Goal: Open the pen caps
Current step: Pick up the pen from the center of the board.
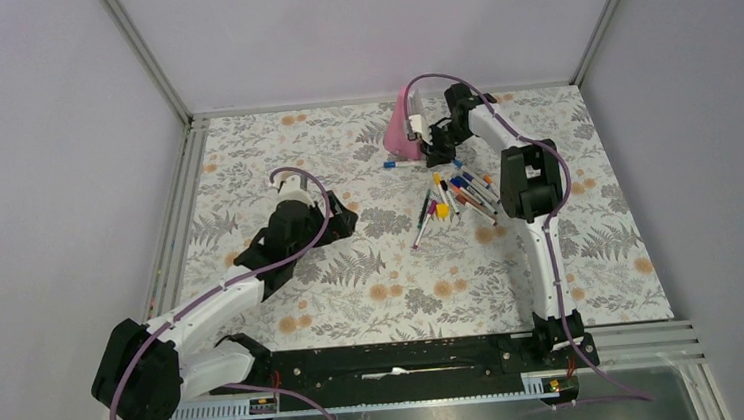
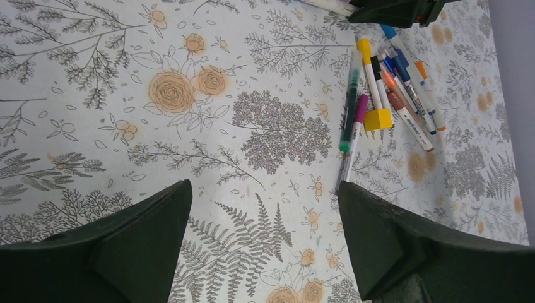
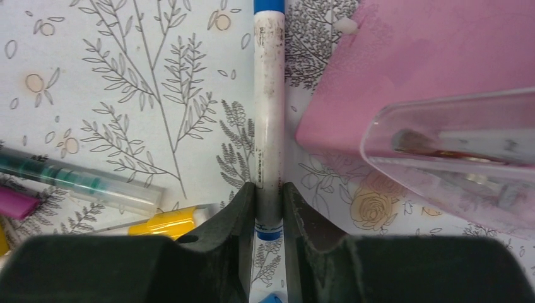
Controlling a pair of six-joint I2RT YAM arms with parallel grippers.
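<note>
Right pincer (image 3: 269,201) clamped on white pen (image 3: 269,107) beside pink wedge (image 3: 429,57); blue cap (image 3: 269,5) seemingly on; left pincer (image 2: 265,202) wide apart above floral tabletop (image 2: 94,126).

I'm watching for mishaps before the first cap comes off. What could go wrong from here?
1. The right gripper pinches the blue-capped pen near one end, so the long free part could swing or slip when lifted.
2. The pink object sits right beside that pen; a lift may bump it.
3. The left gripper hangs open away from the pen, so nothing can pull the cap yet.
</note>
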